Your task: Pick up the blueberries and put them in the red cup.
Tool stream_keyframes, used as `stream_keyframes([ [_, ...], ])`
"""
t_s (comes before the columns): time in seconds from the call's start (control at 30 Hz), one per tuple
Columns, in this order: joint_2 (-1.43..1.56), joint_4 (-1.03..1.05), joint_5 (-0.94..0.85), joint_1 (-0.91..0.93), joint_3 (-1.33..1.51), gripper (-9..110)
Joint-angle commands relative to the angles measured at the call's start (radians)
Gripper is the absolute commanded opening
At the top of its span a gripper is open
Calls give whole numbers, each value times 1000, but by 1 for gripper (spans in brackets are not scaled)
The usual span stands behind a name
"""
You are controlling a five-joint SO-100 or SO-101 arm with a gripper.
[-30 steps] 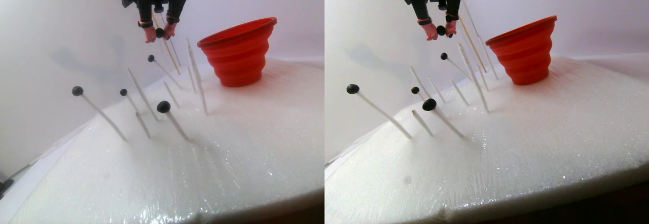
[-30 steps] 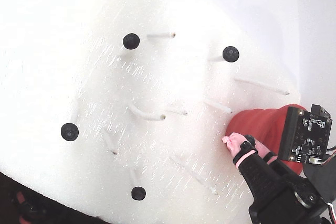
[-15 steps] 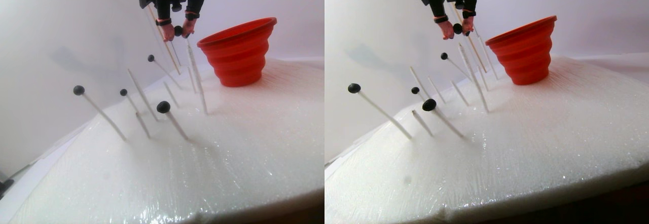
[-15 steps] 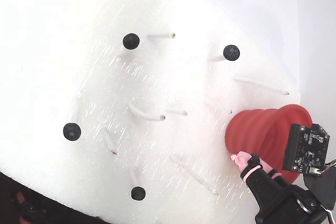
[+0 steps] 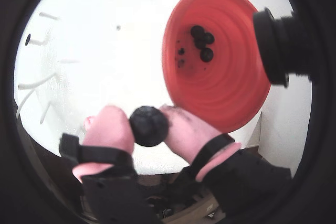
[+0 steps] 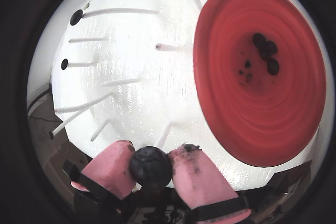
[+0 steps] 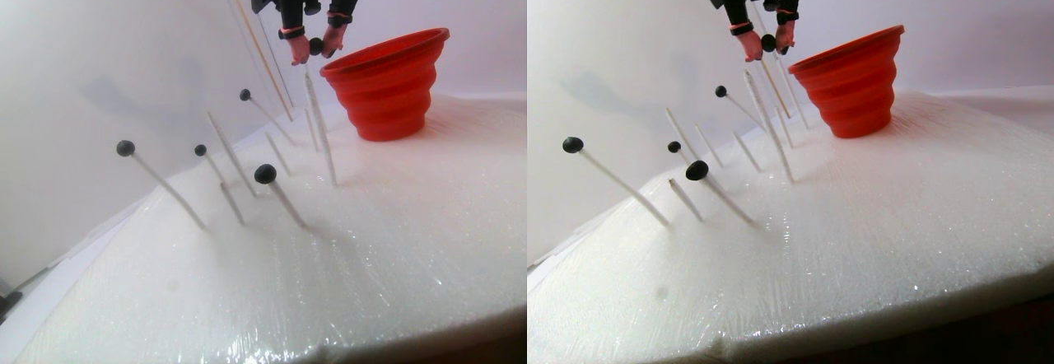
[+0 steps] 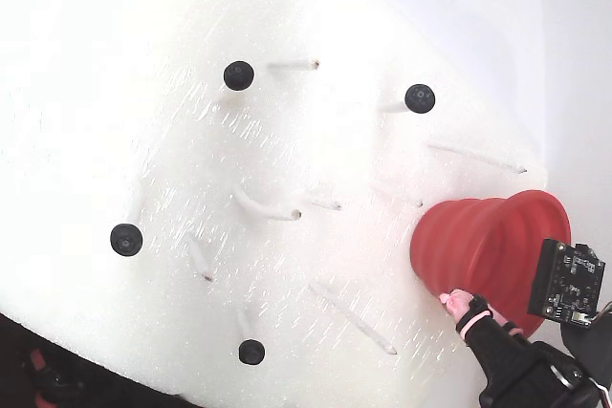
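Tool clamped on one blueberry, just outside the red cup rim's near-left edge. Risk: if I release here, it strikes the rim or drops onto the foam worktop. Berries in cup; beyond, four on pegs.

Thin white pegs lean from what looks like a plastic-wrapped white foam slab.

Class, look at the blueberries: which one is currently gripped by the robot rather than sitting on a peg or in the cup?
The blueberry pinched between the gripper's pink fingertips, just outside the red cup's rim.
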Motion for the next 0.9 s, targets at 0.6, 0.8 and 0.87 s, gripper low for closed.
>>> stream_keyframes([
  [0.6,-60,-106,-48,84,-144,11],
  [0.8,-91,-155,-61,97,-149,16],
  [0.87,-101,-169,-63,97,-153,17],
])
